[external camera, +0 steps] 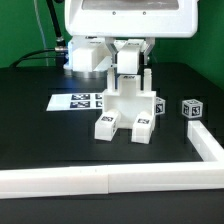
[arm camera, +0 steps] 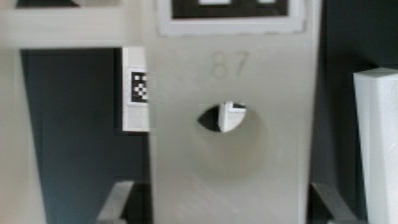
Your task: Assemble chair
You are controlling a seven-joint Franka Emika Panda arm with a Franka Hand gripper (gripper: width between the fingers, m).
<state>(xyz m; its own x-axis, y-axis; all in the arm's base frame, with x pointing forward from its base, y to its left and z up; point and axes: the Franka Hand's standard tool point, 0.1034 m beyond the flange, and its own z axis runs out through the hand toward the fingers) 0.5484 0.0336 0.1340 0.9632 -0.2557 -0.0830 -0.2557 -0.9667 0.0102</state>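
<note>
A white chair assembly (external camera: pixel 128 112) stands mid-table on two blocky feet that carry tags. An upright white panel (external camera: pixel 131 82) rises from it. My gripper (external camera: pixel 133 78) holds a separate white panel above the assembly, one finger on each side. In the wrist view the panel (arm camera: pixel 231 170) fills the middle, with a round hole (arm camera: pixel 222 117) and a tag at its far end. My gripper (arm camera: pixel 226 208) straddles it, and the fingers (arm camera: pixel 125 203) sit close against both of its edges. The jaws look shut on the panel.
The marker board (external camera: pixel 78 100) lies on the exterior view's left of the assembly. A small tagged white block (external camera: pixel 191 108) stands at the right. A low white wall (external camera: pixel 110 180) runs along the front and up the right side. In the wrist view a tagged strip (arm camera: pixel 134 90) and another white part (arm camera: pixel 377 130) flank the panel.
</note>
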